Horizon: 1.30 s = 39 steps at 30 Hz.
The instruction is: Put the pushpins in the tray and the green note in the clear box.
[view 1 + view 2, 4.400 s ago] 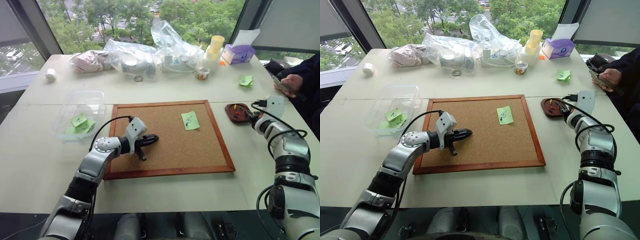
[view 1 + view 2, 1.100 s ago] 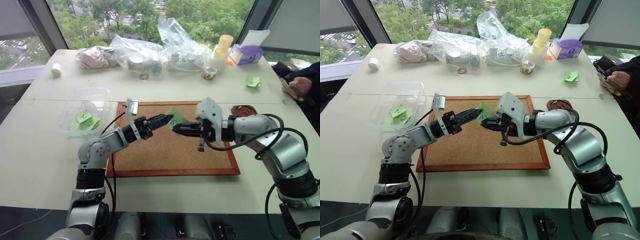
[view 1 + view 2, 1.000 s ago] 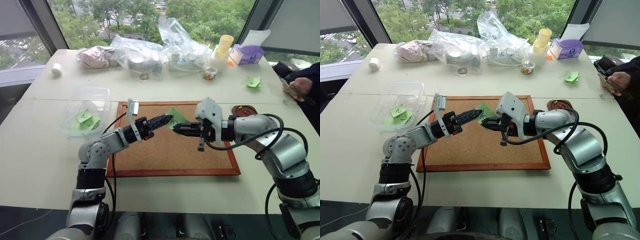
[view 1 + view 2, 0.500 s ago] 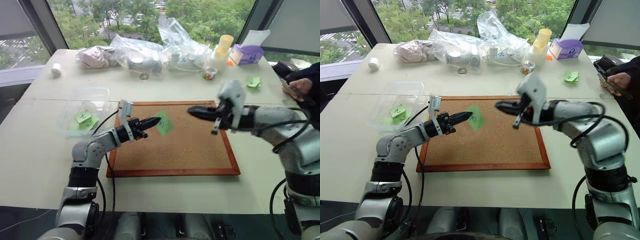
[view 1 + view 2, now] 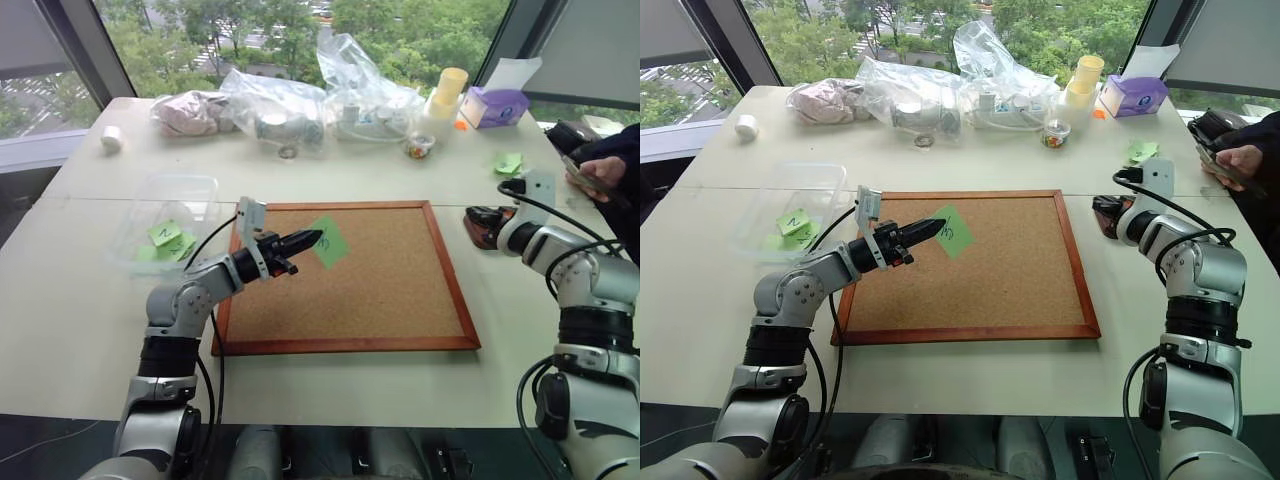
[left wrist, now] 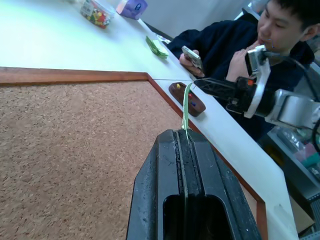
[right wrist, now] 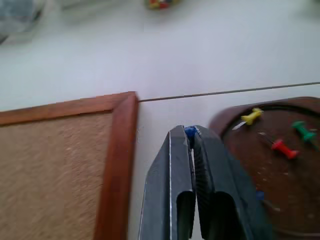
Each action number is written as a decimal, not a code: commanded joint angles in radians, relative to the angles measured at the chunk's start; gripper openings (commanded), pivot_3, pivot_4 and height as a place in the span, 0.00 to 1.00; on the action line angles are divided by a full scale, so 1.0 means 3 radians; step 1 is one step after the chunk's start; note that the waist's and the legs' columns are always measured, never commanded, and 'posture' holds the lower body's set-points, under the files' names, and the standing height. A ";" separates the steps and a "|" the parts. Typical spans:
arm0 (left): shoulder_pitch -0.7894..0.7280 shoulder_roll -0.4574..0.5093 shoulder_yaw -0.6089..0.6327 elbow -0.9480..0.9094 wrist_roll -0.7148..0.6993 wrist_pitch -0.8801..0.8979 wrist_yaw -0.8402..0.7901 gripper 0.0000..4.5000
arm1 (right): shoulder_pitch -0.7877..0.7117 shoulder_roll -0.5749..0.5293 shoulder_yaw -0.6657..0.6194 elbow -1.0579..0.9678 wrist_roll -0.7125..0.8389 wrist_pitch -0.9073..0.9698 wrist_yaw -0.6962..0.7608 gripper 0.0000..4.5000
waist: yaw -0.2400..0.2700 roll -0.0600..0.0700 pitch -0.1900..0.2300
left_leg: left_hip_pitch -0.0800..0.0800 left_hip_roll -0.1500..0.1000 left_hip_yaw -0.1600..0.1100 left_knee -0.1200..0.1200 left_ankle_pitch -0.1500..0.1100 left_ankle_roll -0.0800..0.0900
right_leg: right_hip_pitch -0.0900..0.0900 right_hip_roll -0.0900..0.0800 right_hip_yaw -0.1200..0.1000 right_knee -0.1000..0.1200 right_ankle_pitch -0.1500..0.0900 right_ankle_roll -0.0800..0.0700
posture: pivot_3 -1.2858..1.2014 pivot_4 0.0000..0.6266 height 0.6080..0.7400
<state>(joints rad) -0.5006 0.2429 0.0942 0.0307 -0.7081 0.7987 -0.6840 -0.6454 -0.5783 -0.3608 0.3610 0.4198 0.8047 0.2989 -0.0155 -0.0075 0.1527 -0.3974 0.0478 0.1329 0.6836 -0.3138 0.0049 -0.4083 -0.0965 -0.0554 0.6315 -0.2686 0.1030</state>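
Over cork board (image 5: 350, 275), left gripper (image 5: 312, 238) pinches green note (image 5: 328, 243) at its tip. Right gripper (image 7: 190, 134), beside tray (image 7: 280, 200), clamps blue pushpin (image 7: 189, 131); other pushpins (image 7: 272, 135) lie in tray.

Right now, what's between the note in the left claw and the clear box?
In the left eye view, the left claw holds the note over the cork board; toward the clear box lie the board's frame and bare table.

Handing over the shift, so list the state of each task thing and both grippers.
green note: pinched in left gripper, above the cork board.
left gripper: shut on note.
right gripper: shut on blue pushpin, beside tray.
tray: holds pushpins.
clear box: open, holds notes.
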 commanded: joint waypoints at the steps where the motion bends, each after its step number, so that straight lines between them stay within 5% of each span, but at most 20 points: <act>1: 0.0007 0.0014 0.0064 -0.0169 -0.0067 -0.0029 0.0015 0.01 | -0.0117 -0.0041 -0.0035 0.0204 -0.0114 -0.0304 -0.0034 0.00 | -0.0003 0.0000 0.0000 | 0.0001 0.0000 0.0000 0.0000 0.0001 -0.0001 | 0.0000 0.0001 0.0000 0.0000 0.0000 0.0000 | 0.52 0.24 1.00; 20: 0.0017 0.0025 0.0101 -0.0211 -0.0055 -0.0055 0.0134 0.01 | -0.0204 0.0040 -0.0083 0.0955 -0.0189 -0.0539 -0.0067 0.00 | -0.0001 0.0000 0.0000 | 0.0011 0.0000 0.0003 0.0001 0.0004 -0.0007 | 0.0015 0.0003 -0.0001 0.0000 0.0000 0.0001 | 0.52 0.24 1.00; 23: 0.0023 0.0032 0.0103 -0.0220 -0.0055 -0.0048 0.0134 0.00 | -0.0190 0.0038 -0.0050 0.0854 -0.0185 -0.0529 -0.0028 0.21 | -0.0003 0.0001 0.0000 | 0.0012 0.0001 0.0003 0.0001 0.0004 -0.0007 | 0.0015 0.0003 -0.0001 0.0000 0.0000 0.0001 | 0.52 0.24 1.00; 27: 0.0034 0.0039 0.0100 -0.0219 -0.0052 -0.0050 0.0127 0.00 | -0.0170 0.0020 -0.0057 0.0640 -0.0155 -0.0496 -0.0005 0.62 | -0.0004 0.0001 0.0001 | 0.0011 0.0001 0.0003 0.0000 0.0005 -0.0008 | 0.0014 0.0003 -0.0001 0.0001 0.0000 0.0001 | 0.52 0.24 1.00; 39: 0.0073 0.0041 0.0083 -0.0260 -0.0050 -0.0043 0.0134 0.00 | -0.0124 -0.0015 -0.0097 -0.0447 0.0163 0.0118 0.0084 0.62 | -0.0001 0.0005 0.0003 | 0.0010 0.0002 0.0001 -0.0001 0.0005 -0.0008 | 0.0011 0.0004 0.0000 0.0001 0.0000 0.0001 | 0.52 0.24 1.00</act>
<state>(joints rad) -0.4760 0.2505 0.1071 -0.0037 -0.7097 0.7977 -0.6449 -0.6670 -0.5654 -0.3692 0.3228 0.4238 0.8039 0.3057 -0.0158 -0.0059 0.1536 -0.3944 0.0484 0.1331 0.6833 -0.3124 0.0024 -0.4049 -0.0954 -0.0555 0.6318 -0.2687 0.1033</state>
